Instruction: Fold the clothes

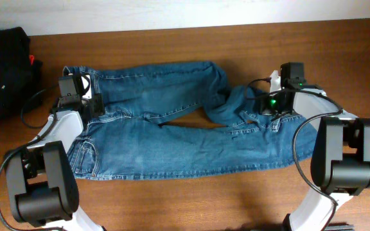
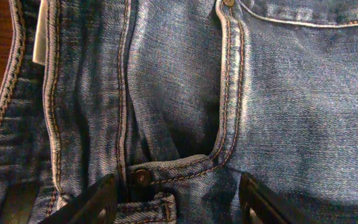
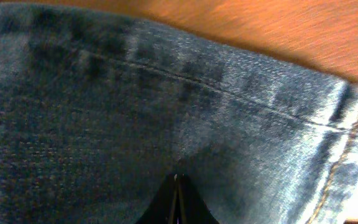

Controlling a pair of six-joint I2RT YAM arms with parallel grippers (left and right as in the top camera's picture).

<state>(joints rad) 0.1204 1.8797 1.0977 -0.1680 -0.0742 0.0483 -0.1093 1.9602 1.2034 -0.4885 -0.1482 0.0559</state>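
With the right gripper [image 3: 178, 186] pinched shut, seemingly on a leg of the medium-blue denim jeans [image 1: 172, 138], the partly open, empty left gripper [image 2: 179, 200] should be closed on the denim beneath before lifting.

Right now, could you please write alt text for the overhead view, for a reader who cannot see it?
Blue jeans lie spread across a wooden table, waist to the left, with the upper leg crumpled near its end. The left gripper is over the waist, the right gripper over the leg ends; a black garment pile sits at top left.
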